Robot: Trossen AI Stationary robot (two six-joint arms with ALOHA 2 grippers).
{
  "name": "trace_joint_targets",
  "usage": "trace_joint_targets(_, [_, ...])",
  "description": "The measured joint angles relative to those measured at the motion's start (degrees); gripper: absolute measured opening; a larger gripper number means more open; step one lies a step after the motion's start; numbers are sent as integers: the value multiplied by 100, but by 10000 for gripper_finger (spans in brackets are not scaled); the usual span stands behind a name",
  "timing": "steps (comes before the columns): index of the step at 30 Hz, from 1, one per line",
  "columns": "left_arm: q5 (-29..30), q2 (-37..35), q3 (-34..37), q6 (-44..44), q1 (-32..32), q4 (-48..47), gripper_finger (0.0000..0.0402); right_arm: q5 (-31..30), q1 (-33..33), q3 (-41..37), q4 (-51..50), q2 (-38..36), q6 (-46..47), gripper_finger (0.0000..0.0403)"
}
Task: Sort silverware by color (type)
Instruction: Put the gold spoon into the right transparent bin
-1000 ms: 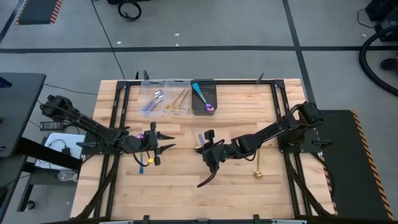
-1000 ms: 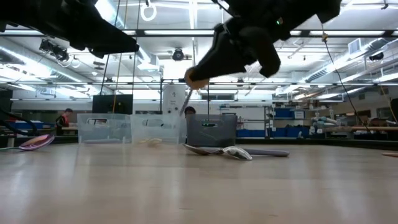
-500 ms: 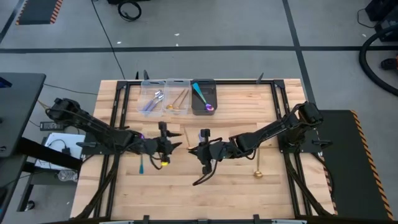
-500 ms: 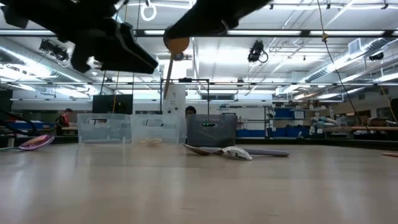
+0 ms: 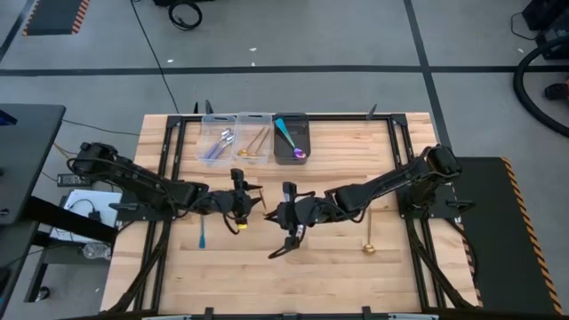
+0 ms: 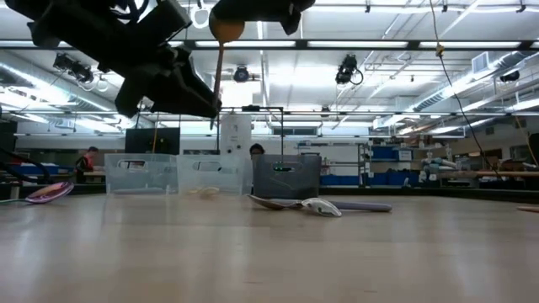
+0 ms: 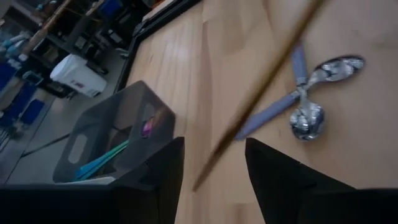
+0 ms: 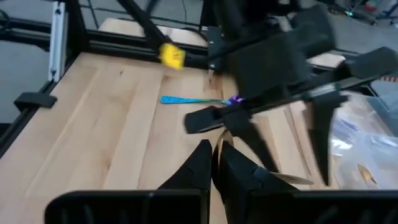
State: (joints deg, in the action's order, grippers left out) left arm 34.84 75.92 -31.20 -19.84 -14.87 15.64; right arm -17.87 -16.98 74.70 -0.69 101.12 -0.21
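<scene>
Right claw is pinched shut on a gold spoon – in the low view it hangs bowl-up over the worktop, well above the surface. Left claw sits right beside it with its fingers spread open, the gold handle passing just in front of the gap but not gripped.

Landmark: the dark bin at the far edge, holding a teal-handled spoon. The two clear bins stand beside it – lilac-handled spoons in one, gold in the other. Near the claws lie two silver spoons with lilac handles; another teal spoon and a gold one lie farther out.

No readable writing anywhere.
</scene>
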Motion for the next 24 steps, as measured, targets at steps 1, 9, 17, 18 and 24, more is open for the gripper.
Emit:
trace_joint_targets(1, [-16,7,0,-19,-2,-31,173,0,25,0,6,0,50,24])
trace_joint_targets(9, [-29,26,2,-3,51,-88,79,222,142,2,246,2,371,24])
trace_joint_targets(17, [-46,35,13,-264,83,-147,23,256,210,2,410,-7,258,29])
trace_joint_targets(18, [-42,35,13,-249,83,-149,23,271,213,2,411,-7,191,34])
trace_joint_targets(24, [-55,30,6,-163,83,-52,23,492,196,2,408,-77,-247,99])
